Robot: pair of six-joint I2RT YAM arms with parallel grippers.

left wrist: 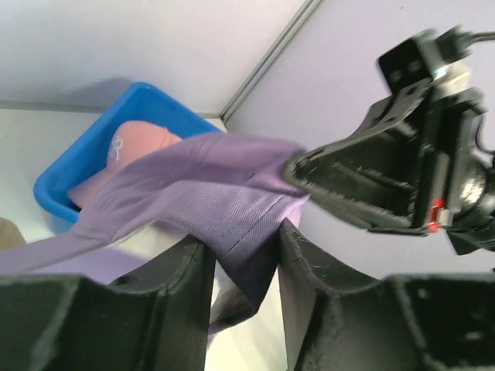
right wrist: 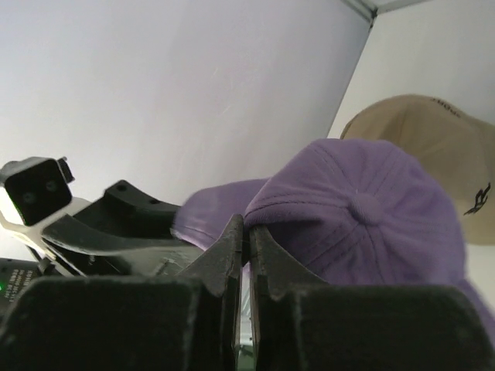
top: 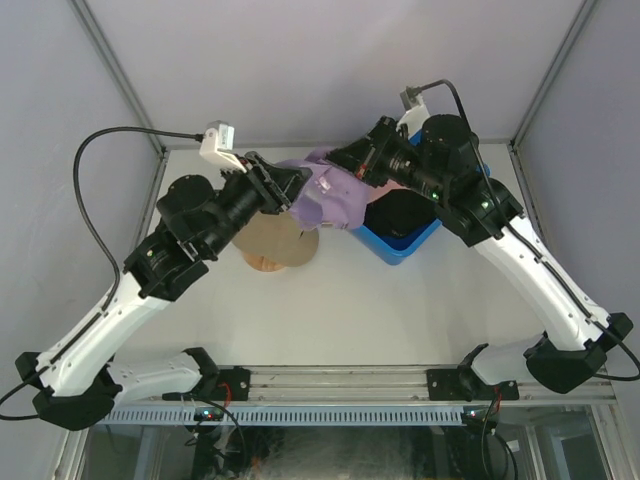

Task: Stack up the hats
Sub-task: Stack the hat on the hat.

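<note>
A purple cap (top: 335, 200) hangs in the air between my two grippers, above the table's far middle. My left gripper (top: 283, 188) grips its fabric from the left; in the left wrist view a fold of the purple cap (left wrist: 209, 185) sits wedged between that gripper's (left wrist: 244, 243) fingers. My right gripper (top: 342, 165) is shut on the cap's edge by the brim; the right wrist view shows it (right wrist: 247, 224) pinching the purple cap (right wrist: 371, 209). A tan cap (top: 275, 240) with a black logo lies just below and to the left, and also shows in the right wrist view (right wrist: 433, 139).
A blue bin (top: 400, 250) stands right of the caps, under my right arm. It holds a pink cap (left wrist: 135, 143) and a dark shape (top: 405, 212) that I cannot make out. Grey walls close off the back and both sides.
</note>
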